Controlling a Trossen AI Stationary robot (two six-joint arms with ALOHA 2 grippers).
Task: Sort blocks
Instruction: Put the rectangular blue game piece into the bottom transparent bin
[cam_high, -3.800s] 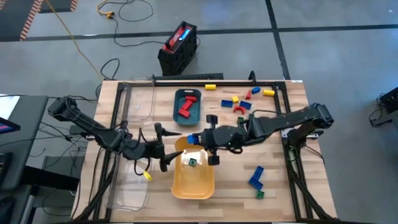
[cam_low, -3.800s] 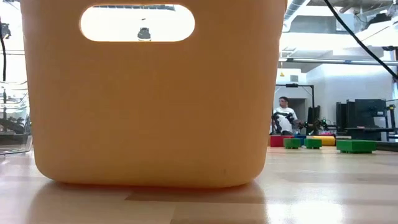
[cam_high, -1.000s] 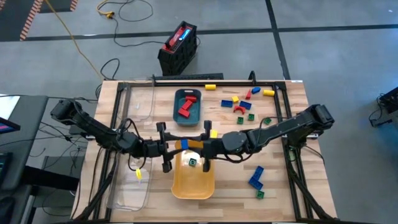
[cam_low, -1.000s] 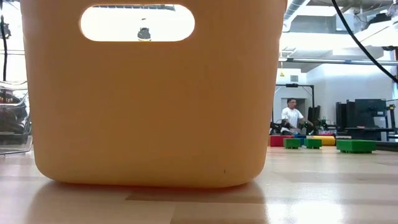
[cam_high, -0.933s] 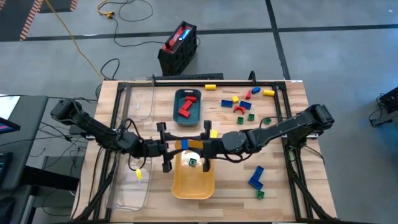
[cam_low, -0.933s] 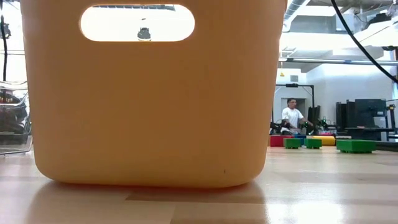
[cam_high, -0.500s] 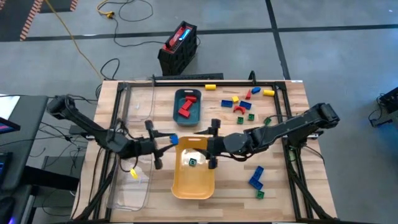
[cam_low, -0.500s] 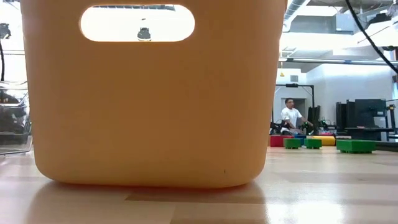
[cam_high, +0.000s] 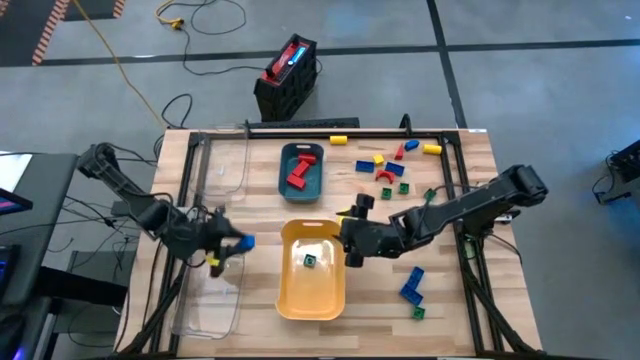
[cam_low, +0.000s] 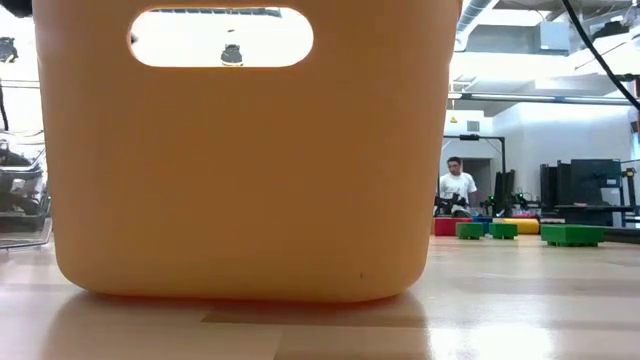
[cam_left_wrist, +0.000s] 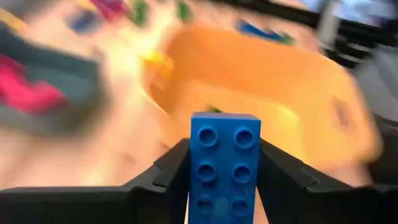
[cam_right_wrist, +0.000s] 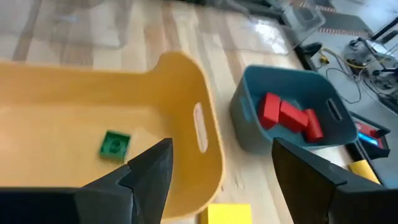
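The wooden surface (cam_high: 470, 300) is carrying four trays. The yellow tray (cam_high: 310, 295) is sitting near-centre, the teal tray (cam_high: 282, 180) is lying farther back, and two clear trays are resting at the far left and near left.

Compared with a second ago, when both arms were meeting over the far rim of the yellow tray, they are now standing apart. The left gripper (cam_high: 238, 245) is now positioned over the near clear tray, with its jaws clamping a blue block (cam_left_wrist: 224, 165). The right gripper (cam_right_wrist: 214, 158) is now sitting just right of the yellow tray, its jaws spread and holding nothing. This points to a hand-over of the blue block from right arm to left, and the judgement is that blue is being assigned to the near clear tray.

The blue block is rectangular, studded in two rows, and is standing upright between the left jaws. A green block (cam_right_wrist: 115, 145) is lying flat in the yellow tray, and red blocks (cam_right_wrist: 287, 117) are filling the teal tray. Unsorted loose blocks (cam_high: 388, 170) are remaining at the far right, and further blue blocks (cam_high: 411, 283) are lying at the near right.
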